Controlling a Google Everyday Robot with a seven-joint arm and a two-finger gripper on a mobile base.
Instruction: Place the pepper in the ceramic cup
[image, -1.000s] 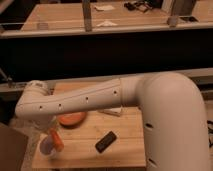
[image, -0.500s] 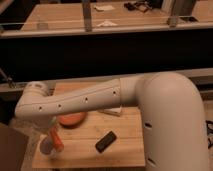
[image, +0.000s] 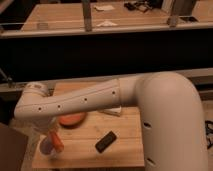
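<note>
1. Layout. The white arm (image: 80, 102) reaches from the right across the wooden counter (image: 125, 135) towards its left edge. The orange dish (image: 73, 120) lies half under the forearm, towards the left edge. The black block (image: 106, 142) lies towards the front edge, about midway along it, apart from the dish. The ceramic cup (image: 45, 149) stands at the front left corner. The claw (image: 52, 134) hangs just above the cup, pressed together on the pepper (image: 57, 142). The pepper is tilted, its lower end at or just over the cup's right rim; whether that end is already inside cannot be told.

2. Step in hand: lowering and release.
- Centre the pepper's lower end over the cup mouth before descending; it appears offset to the right.
- Descend slowly. The cup looks light, and a push on its rim may tip it off the corner.
- Spread the claw only when the tip is below the rim.

3. Change against the earlier frames. No clear change: arm, claw, pepper and cup occupy the same positions.
</note>
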